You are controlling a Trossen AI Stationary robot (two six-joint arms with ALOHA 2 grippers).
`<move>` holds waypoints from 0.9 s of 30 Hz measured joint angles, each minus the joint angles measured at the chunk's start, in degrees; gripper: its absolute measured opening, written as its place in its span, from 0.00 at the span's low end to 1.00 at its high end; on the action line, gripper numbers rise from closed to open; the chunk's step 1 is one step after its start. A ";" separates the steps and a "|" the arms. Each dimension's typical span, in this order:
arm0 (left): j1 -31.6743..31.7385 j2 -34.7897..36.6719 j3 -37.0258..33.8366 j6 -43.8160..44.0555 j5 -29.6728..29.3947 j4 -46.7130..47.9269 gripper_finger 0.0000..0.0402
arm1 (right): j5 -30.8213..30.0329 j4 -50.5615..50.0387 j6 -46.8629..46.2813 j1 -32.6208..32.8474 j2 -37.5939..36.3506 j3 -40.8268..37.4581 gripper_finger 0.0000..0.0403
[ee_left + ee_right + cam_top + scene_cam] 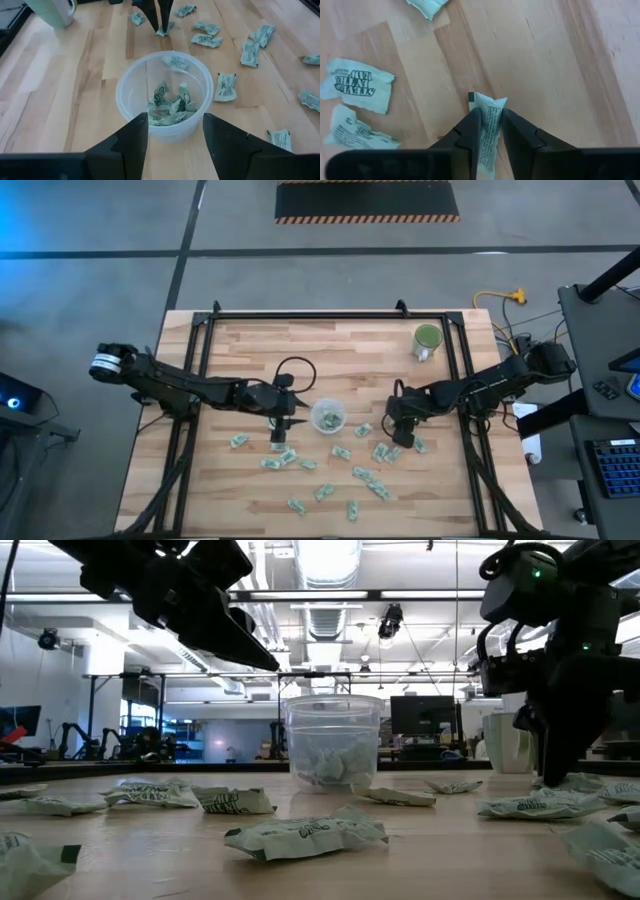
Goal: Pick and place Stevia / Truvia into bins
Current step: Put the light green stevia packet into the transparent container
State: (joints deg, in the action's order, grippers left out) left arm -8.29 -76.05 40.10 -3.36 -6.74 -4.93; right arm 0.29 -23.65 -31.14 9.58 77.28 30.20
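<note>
One pale green paper Stevia packet (489,120) sits pinched in your right pincer (490,131), low on the wooden bench (250,345) right of the round clear plastic cup (328,418). Lift straight, carry it over the cup's rim, then release. Your left pincer (174,136) hangs spread and empty just beside the cup.

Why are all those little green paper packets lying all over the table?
The pale green and white paper packets lie scattered, crumpled, across the wooden table; they are waiting to go into the round clear plastic cup. The right gripper pinches one now.
</note>
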 joint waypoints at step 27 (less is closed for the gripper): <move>0.02 2.47 -0.22 16.34 -8.15 30.10 0.43 | -14.66 39.28 36.89 0.04 1.01 4.33 0.02</move>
State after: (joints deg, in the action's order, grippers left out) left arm -8.27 -73.58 39.88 12.98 -14.89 25.17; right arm -14.37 15.63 5.75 9.63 78.28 34.53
